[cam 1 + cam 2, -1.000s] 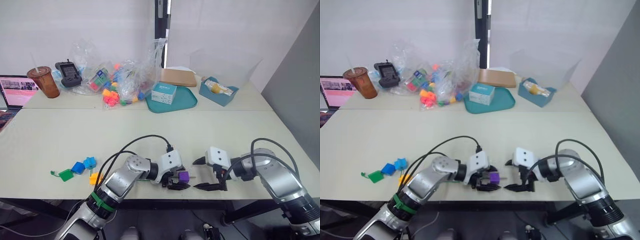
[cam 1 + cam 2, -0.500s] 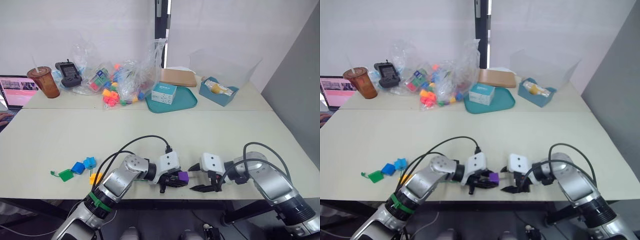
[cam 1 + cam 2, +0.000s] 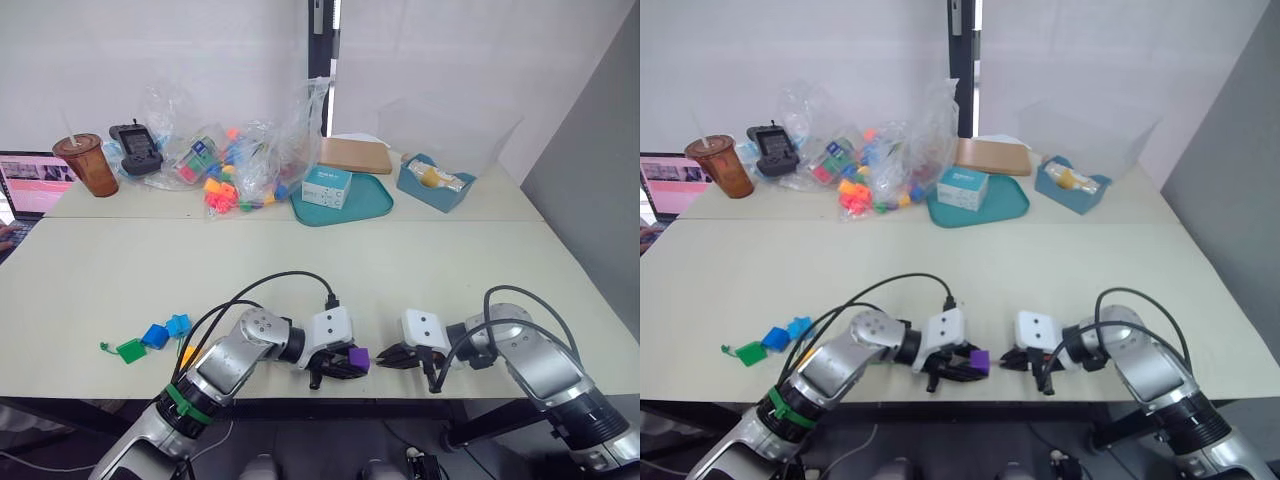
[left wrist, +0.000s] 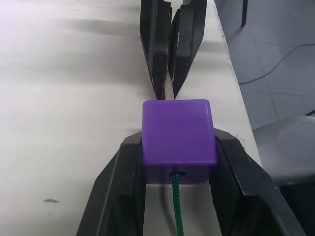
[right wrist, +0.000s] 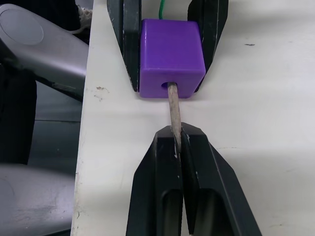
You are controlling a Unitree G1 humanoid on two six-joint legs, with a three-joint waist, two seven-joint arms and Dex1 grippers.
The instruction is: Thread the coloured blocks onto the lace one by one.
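Note:
My left gripper (image 3: 342, 364) is shut on a purple block (image 4: 179, 132) at the table's front edge. The green lace (image 4: 176, 206) enters the block's near hole, and its stiff tan tip (image 5: 173, 110) sticks out of the far side. My right gripper (image 5: 178, 132) faces the block from the right and is shut on that tip, a short gap from the block's face. To the left, on the table, lie two blue blocks (image 3: 165, 330), an orange-yellow block (image 3: 188, 355) and a green block (image 3: 130, 350).
At the back stand clear bags of multicoloured toy pieces (image 3: 235, 165), a teal tray (image 3: 375, 200) with a small box, a blue bin (image 3: 435, 185), a drink cup (image 3: 88, 165) and a laptop (image 3: 30, 185). Black cables loop over both wrists.
My right gripper has moved left toward the purple block and shut on the lace tip. The left gripper has closed on the block.

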